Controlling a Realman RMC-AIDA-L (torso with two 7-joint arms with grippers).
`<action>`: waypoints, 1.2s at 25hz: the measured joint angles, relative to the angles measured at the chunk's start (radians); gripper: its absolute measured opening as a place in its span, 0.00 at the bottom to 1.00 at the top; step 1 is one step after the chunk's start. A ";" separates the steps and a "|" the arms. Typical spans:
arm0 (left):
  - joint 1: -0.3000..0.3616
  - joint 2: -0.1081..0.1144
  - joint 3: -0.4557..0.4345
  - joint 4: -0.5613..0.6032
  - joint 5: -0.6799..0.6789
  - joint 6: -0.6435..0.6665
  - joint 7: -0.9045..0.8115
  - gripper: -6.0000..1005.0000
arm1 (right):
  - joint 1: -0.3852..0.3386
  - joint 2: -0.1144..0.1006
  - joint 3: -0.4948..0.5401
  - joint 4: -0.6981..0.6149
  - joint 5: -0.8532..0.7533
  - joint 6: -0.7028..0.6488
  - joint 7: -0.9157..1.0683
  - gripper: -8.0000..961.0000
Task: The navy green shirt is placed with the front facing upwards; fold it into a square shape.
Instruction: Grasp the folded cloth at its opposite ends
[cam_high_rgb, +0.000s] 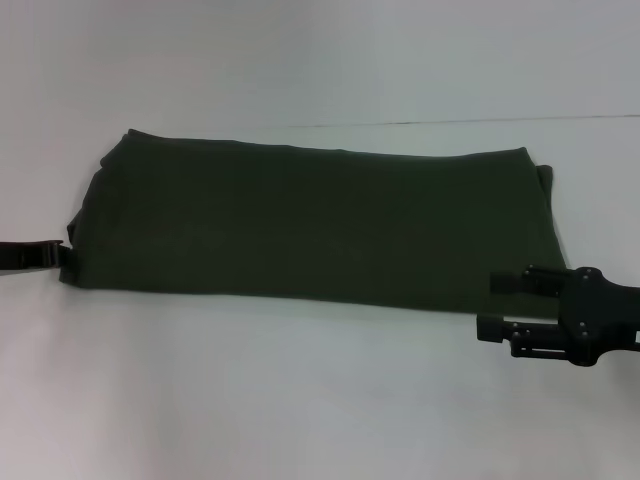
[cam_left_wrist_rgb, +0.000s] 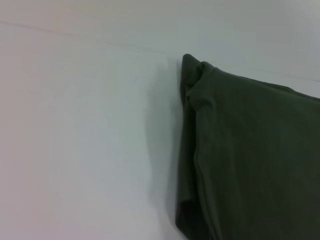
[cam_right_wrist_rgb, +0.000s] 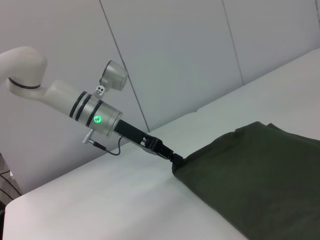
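The navy green shirt (cam_high_rgb: 310, 220) lies on the white table (cam_high_rgb: 300, 400) as a long dark rectangle with its plain side up; no lettering shows. At the shirt's left end my left gripper (cam_high_rgb: 62, 253) is low and closing on the cloth's edge. The right wrist view shows that same left gripper (cam_right_wrist_rgb: 173, 157) meeting the shirt (cam_right_wrist_rgb: 260, 180) at a corner. My right gripper (cam_high_rgb: 503, 305) hovers at the shirt's near right corner, open, its upper finger (cam_high_rgb: 510, 283) over the cloth's edge. The left wrist view shows the layered end of the shirt (cam_left_wrist_rgb: 250, 160).
A thin seam (cam_high_rgb: 470, 123) runs across the table behind the shirt. Bare white table lies in front of the shirt and to its left. A panelled wall (cam_right_wrist_rgb: 200, 60) stands behind the left arm (cam_right_wrist_rgb: 85, 107).
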 joint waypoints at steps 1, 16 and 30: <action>0.000 0.000 0.002 0.000 0.000 -0.002 0.000 0.24 | 0.000 0.000 0.001 0.000 0.000 0.000 0.000 0.84; -0.001 0.000 -0.004 0.010 -0.011 0.009 0.016 0.03 | -0.044 -0.032 0.073 0.000 0.000 0.222 0.164 0.84; -0.011 -0.003 -0.004 0.006 -0.014 0.003 0.026 0.03 | -0.027 -0.035 0.064 0.070 -0.120 0.503 0.324 0.84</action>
